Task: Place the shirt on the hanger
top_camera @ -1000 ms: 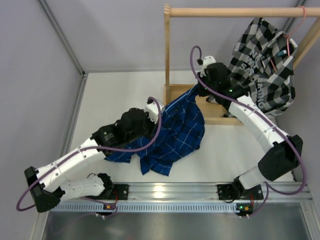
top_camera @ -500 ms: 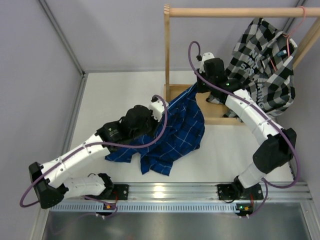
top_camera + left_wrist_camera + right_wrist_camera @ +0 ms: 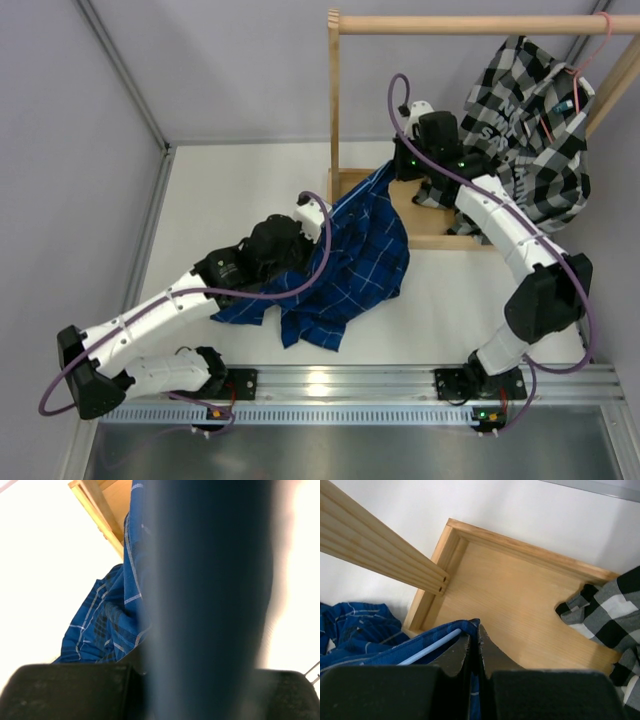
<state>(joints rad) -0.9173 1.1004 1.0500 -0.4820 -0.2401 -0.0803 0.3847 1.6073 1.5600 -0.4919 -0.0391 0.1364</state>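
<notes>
The royal-blue checked shirt (image 3: 350, 260) lies in a heap on the white table, its top edge pulled taut up to the wooden rack base. My right gripper (image 3: 398, 172) is shut on the shirt's upper corner over the base. In the right wrist view its tips (image 3: 476, 632) pinch blue fabric (image 3: 360, 630), and the light-blue hanger (image 3: 427, 648) shows as a thin rod inside the fabric beside the left finger. My left gripper (image 3: 305, 222) is at the shirt's left upper edge. Blurred dark-blue cloth (image 3: 210, 600) fills its wrist view and runs from between the fingers.
The wooden rack has a tray base (image 3: 425, 222), an upright post (image 3: 334, 100) and a top rail (image 3: 470, 22). A black-and-white checked shirt (image 3: 530, 130) hangs from the rail on a pink hanger (image 3: 597, 45), and its hem rests in the tray (image 3: 610, 610).
The left arm has barely moved, still at the shirt's edge. The right gripper has moved slightly back, holding the shirt corner.
</notes>
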